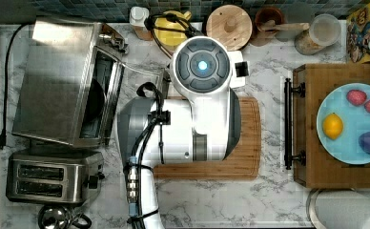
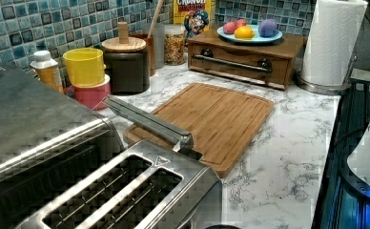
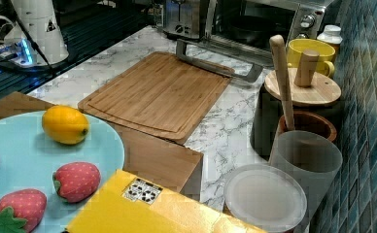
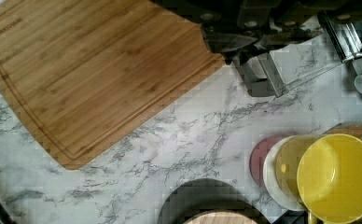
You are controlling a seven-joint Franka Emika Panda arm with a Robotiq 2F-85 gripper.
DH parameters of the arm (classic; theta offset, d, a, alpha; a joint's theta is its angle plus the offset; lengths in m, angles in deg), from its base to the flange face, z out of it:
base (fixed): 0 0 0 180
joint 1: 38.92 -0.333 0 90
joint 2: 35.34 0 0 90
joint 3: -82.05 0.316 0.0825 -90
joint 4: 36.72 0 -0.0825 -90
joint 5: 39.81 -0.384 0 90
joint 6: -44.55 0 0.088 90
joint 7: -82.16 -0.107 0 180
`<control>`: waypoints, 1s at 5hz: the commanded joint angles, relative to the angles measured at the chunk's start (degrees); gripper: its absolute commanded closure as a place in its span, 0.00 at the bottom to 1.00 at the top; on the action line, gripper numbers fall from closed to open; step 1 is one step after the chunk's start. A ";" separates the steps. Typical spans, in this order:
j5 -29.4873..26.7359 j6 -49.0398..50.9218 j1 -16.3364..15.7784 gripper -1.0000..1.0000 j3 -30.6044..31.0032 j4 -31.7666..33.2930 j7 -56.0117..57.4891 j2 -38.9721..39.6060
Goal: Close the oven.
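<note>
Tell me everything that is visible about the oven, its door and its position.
The oven is a large boxy appliance of brushed steel at the top view's left, on the marble counter, beside a two-slot toaster. Its interior looks dark. The glass door hangs open, lowered nearly flat, and its bar handle reaches toward the wooden cutting board. A knob shows in the right view.

My arm (image 1: 207, 119) is glossy white with grey joint bands, a round grey cap lit blue (above the cutting board (image 1: 250, 167)), and black cables clipped alongside.
</note>
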 commanded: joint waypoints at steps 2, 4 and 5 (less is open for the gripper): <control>-13.77 -14.03 1.63 1.00 -0.40 21.10 19.98 -5.93; -27.72 -28.74 0.26 1.00 0.04 33.21 37.56 -9.05; -41.49 -36.14 -0.74 1.00 -0.19 36.45 48.98 -7.58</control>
